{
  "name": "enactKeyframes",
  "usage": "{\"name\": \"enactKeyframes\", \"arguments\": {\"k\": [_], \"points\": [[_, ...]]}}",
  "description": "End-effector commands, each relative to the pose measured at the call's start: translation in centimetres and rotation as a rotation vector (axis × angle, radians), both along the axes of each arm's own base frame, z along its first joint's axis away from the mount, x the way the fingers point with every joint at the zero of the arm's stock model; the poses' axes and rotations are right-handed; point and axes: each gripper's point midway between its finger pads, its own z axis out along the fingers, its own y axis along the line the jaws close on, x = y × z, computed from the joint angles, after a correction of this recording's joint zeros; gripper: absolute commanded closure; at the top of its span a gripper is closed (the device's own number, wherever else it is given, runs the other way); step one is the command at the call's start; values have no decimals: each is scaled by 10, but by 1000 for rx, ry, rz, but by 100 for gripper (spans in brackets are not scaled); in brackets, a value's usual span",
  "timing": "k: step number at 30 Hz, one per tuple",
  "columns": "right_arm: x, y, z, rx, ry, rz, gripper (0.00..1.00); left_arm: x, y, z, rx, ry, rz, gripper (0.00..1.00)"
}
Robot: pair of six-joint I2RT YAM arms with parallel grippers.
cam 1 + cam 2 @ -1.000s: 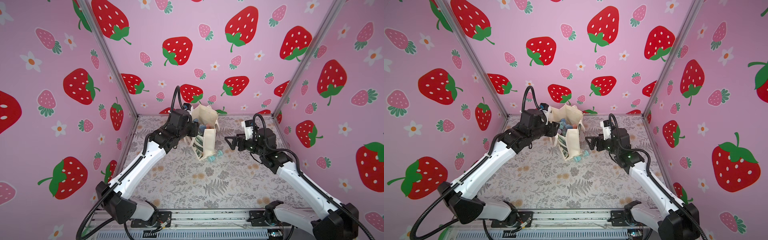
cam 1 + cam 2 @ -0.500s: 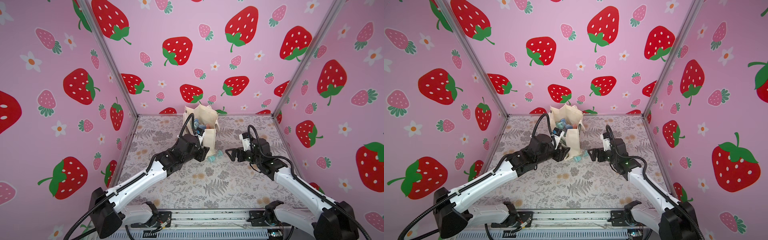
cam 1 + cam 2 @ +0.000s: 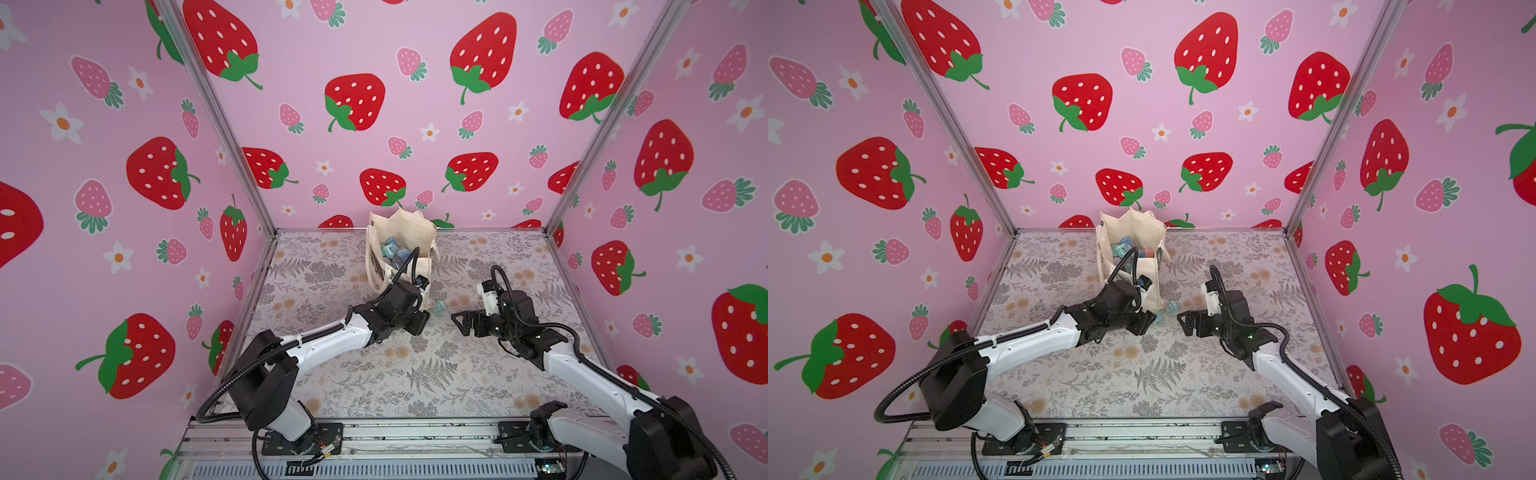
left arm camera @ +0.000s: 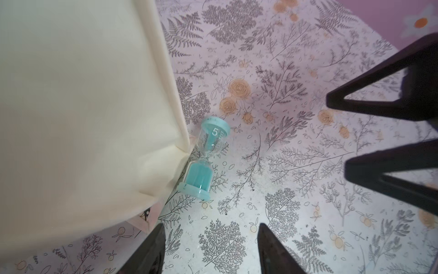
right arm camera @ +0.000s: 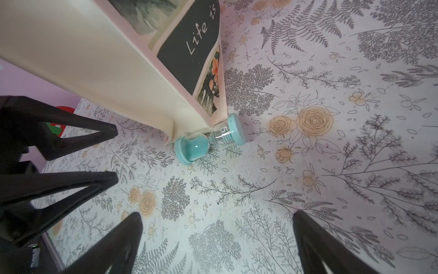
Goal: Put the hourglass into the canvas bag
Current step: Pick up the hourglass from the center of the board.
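1. The hourglass (image 4: 205, 161) has teal caps and teal sand pooled in one bulb. It lies on its side on the floral table (image 4: 296, 189), straight ahead of the left gripper (image 4: 211, 227) and a little past its fingertips. It is not yet in the bag.
2. It touches the bottom corner of the canvas bag (image 4: 83, 95). That corner probably keeps it from rolling, but it also crowds the side where one finger would have to go.
3. The left gripper's jaws stand partly apart and hold nothing. The hourglass points lengthwise away from them, so closing would pinch it across its narrow width. This looks like a lined-up reach.
4. The right gripper (image 5: 218, 214) faces the hourglass from the opposite side. Its jaws are spread wide and empty, and the hourglass lies crosswise ahead of it.
5. In both top views the bag (image 3: 409, 232) stands upright beyond both grippers. Its mouth is open and other bluish pieces (image 3: 390, 249) are inside.
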Motion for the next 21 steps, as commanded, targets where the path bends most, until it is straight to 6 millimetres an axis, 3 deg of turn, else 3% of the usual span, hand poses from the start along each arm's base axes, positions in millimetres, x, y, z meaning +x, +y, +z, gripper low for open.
{"name": "enactKeyframes", "arguments": {"k": [1,12,21], "points": [[2,0,-3,7,-4,-6,1,17,-16,9,-20,-61,-8,37],[3,-3,-9,25,4,-30,1,49,-21,-33,88,-55,83,37],[5,-2,-7,29,-2,-27,1,54,-28,-70,122,-7,82,37]]}}
